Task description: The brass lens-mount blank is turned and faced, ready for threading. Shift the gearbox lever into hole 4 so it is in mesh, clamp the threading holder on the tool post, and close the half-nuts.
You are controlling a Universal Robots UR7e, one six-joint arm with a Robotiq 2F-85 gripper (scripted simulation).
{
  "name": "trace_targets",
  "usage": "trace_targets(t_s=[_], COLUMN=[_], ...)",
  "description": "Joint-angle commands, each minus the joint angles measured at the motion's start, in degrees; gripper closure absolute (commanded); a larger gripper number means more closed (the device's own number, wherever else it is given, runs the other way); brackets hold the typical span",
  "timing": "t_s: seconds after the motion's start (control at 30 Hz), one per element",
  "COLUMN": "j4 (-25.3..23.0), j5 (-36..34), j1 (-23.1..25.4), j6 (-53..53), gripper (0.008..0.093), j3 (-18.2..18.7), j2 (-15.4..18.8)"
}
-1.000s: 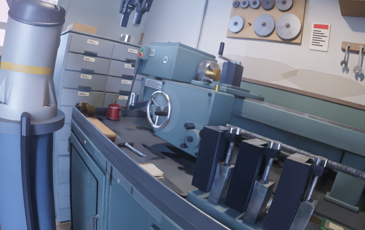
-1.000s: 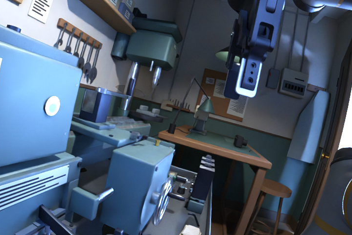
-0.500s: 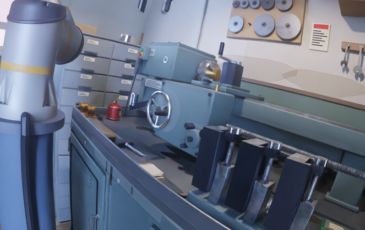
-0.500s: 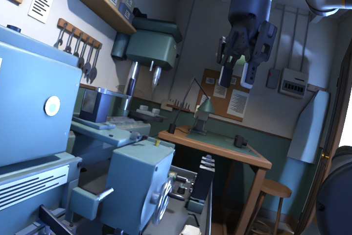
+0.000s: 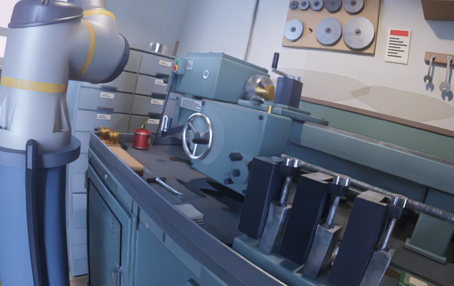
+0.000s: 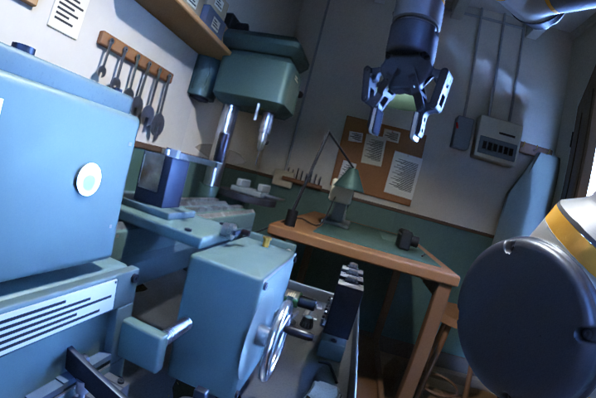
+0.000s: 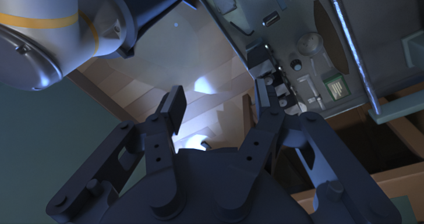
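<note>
My gripper (image 6: 396, 127) hangs high in the air, well above the bench's right end and far from the lathe. On the bench's near right, three dark tool holders (image 5: 314, 217) stand in a row in a rack, each with a steel cutter and clamp screw; from the wrist camera the rack (image 7: 271, 80) lies far below. The brass blank (image 5: 265, 91) sits in the chuck beside the dark tool post (image 5: 288, 91). The gearbox lever (image 5: 164, 103) slants down the headstock's left end. The carriage apron carries a handwheel (image 5: 196, 136) and a small dark lever (image 5: 235, 156). The gripper is open and empty.
My own arm base (image 5: 29, 142) stands at the bench's left front corner. An oil can (image 5: 141, 137), a wooden block (image 5: 127, 158) and a small hammer (image 5: 166, 185) lie on the bench top. The leadscrew (image 5: 381, 192) runs along the bed. A wooden desk (image 6: 364, 244) stands beyond.
</note>
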Motion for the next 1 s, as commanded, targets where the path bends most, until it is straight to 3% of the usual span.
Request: trace_targets(t_s=[0.0, 0.47, 0.97], j4=[-0.1, -0.5, -0.4], j5=[0.0, 0.1, 0.1], j1=[-0.8, -9.2, -11.3], j6=[-2.4, -30.8, -39.5], gripper=[0.0354, 0.0354, 0.0354], j3=[-0.6, -9.5, -13.0], j2=[0.7, 9.9, 13.4])
